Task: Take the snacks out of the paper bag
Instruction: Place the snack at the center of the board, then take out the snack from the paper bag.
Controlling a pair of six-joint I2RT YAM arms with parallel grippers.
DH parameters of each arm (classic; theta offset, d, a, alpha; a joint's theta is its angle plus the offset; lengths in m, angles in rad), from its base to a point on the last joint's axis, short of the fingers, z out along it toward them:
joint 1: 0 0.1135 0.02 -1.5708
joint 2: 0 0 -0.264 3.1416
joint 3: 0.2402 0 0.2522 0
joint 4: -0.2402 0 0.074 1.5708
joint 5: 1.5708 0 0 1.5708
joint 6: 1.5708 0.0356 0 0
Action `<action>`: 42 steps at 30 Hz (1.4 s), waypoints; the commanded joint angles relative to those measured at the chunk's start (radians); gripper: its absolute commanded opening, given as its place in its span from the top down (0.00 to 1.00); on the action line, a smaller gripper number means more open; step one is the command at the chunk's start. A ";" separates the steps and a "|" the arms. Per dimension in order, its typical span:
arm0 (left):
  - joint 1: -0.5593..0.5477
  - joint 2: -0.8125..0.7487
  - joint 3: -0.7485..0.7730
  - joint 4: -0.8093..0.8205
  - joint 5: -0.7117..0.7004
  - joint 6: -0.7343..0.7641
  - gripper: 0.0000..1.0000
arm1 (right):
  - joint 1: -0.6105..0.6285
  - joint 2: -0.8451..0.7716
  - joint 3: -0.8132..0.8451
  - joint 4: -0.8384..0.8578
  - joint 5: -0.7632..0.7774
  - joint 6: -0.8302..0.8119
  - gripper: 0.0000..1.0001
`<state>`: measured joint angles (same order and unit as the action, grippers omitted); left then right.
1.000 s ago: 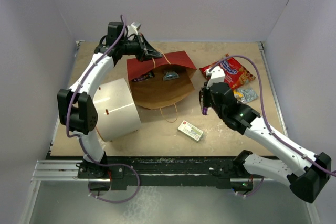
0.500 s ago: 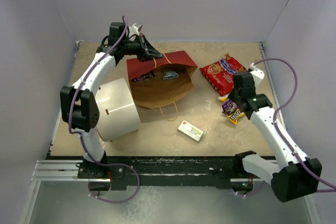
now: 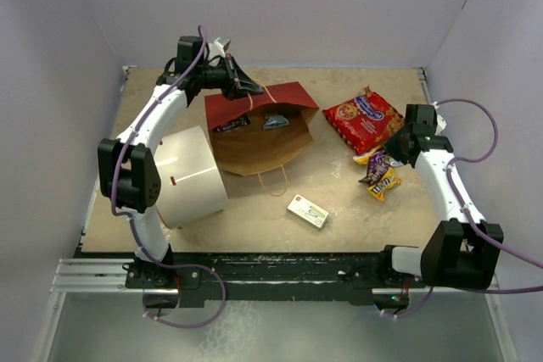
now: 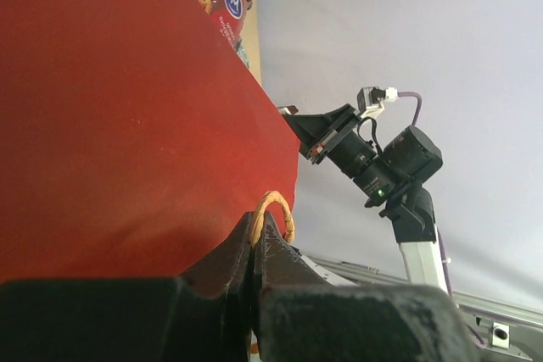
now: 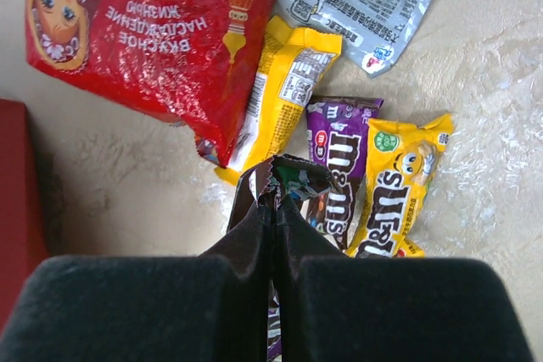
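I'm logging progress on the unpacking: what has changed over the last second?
The right pincer swung from beside the paper bag rightward to the candy packs next to the cookie bag, shut on a dark packet. The left pincer stays clamped on the bag's handle; the bag, white roll and small box have not moved.

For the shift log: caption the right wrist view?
Shut right fingers pinch a dark packet over candy packs beside the red cookie bag.
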<state>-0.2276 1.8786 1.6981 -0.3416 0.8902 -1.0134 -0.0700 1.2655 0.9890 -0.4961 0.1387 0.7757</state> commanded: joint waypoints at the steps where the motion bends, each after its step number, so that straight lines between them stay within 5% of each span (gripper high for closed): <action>1: -0.001 -0.017 0.023 0.054 0.014 -0.017 1.00 | -0.012 0.055 0.032 0.028 0.006 -0.006 1.00; 13: -0.001 -0.018 0.023 0.050 0.013 -0.016 1.00 | -0.016 0.177 -0.021 0.133 0.062 -0.105 0.99; 25: -0.032 0.007 0.073 0.066 0.035 -0.026 1.00 | -0.016 0.078 -0.017 0.118 0.028 -0.296 0.52; 36: -0.064 -0.024 0.055 0.047 0.021 -0.021 1.00 | -0.008 0.070 0.093 0.191 -0.252 -0.409 0.44; 42: -0.074 -0.052 0.032 0.026 0.013 -0.009 1.00 | 0.099 0.099 0.135 0.276 -0.407 -0.452 0.41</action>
<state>-0.2916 1.8866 1.7298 -0.3241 0.9039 -1.0332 -0.0479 1.3499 1.0737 -0.3126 -0.1085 0.3882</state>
